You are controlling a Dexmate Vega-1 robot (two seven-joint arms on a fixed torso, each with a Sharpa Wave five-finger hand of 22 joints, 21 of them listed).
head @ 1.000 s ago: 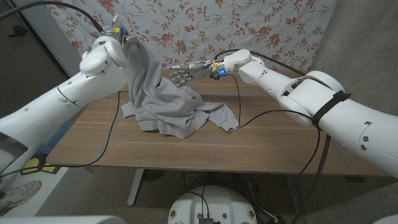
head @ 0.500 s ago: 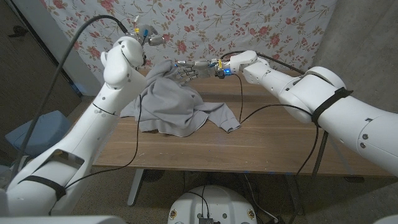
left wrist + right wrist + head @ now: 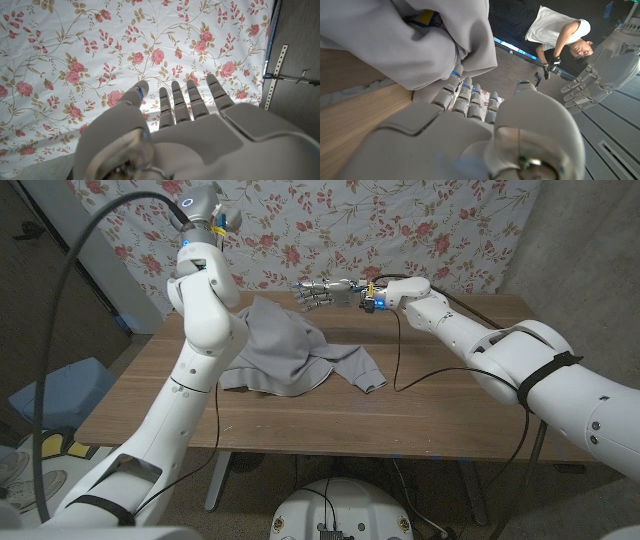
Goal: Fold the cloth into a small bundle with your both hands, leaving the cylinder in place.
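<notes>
The grey cloth [image 3: 285, 350] lies in a loose heap on the wooden table [image 3: 420, 420], humped at its far left. In the right wrist view its folds [image 3: 395, 45] hang over a blue and yellow patch [image 3: 424, 17]; I cannot tell whether that is the cylinder. My right hand [image 3: 320, 291] hovers over the table's far side just beyond the heap, fingers stretched toward it and holding nothing, fingertips [image 3: 456, 75] close to a fold. My left arm [image 3: 205, 280] is raised high. My left hand [image 3: 185, 125] is empty, fingers spread before the floral backdrop.
A floral curtain [image 3: 400, 225] hangs behind the table. A black cable [image 3: 400, 360] trails from my right arm across the tabletop. A person in a white shirt [image 3: 555, 27] shows in the right wrist view. A blue box [image 3: 60, 385] sits on the floor at the left.
My left hand has let go of the cloth and swung up high. The cloth has dropped from its raised drape into a heap. My right hand has drawn slightly back to the right.
</notes>
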